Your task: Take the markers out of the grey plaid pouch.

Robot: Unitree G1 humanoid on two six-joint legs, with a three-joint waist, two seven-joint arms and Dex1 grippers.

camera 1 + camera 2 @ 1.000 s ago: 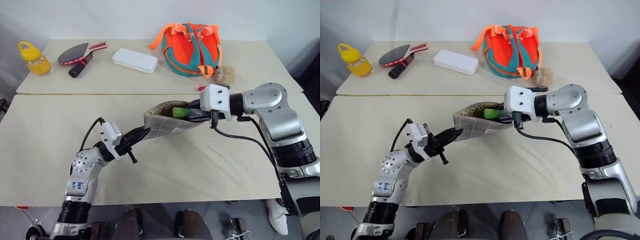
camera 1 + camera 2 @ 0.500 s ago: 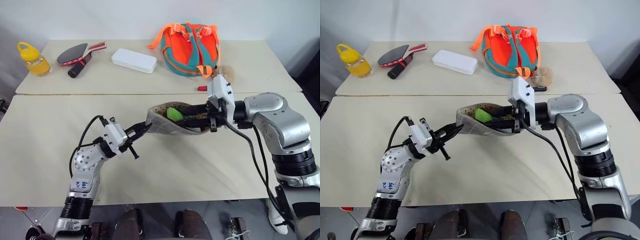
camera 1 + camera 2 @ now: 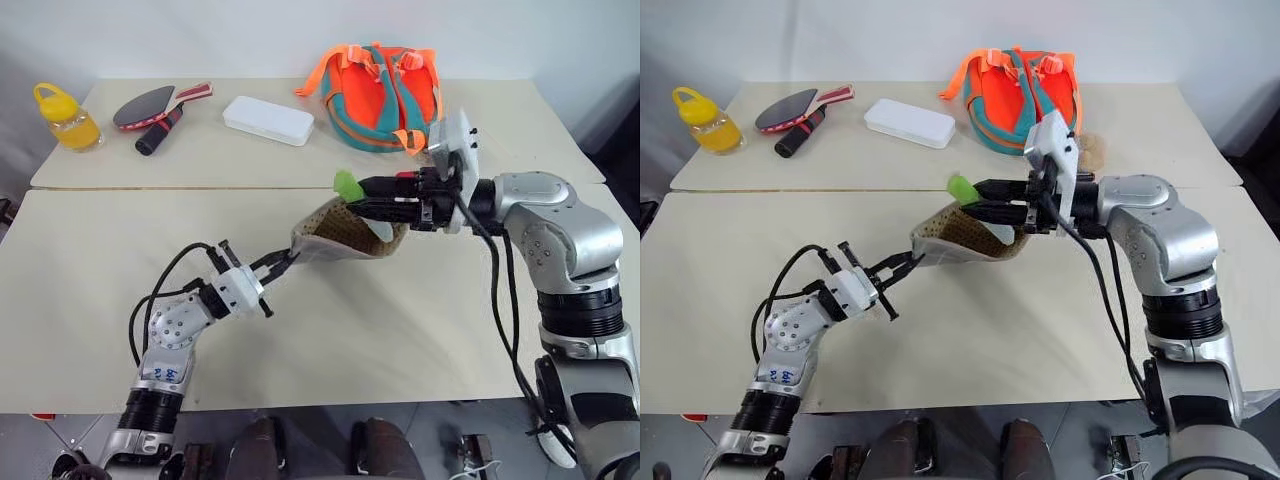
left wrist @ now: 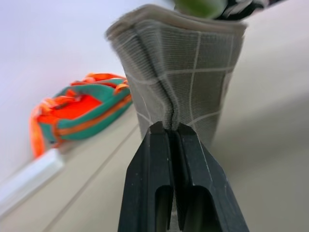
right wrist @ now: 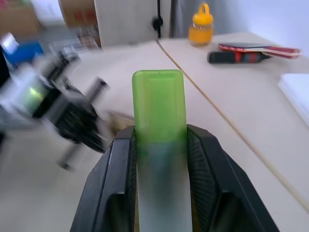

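Softly sagging grid-lined fabric pouch (image 3: 345, 232)

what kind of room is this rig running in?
Probably a lab or test room, not a home. Two plain beige tables stand pushed together against a bare white wall, with unrelated props laid out on them: an orange and teal backpack, a table tennis paddle, a white rectangular case.
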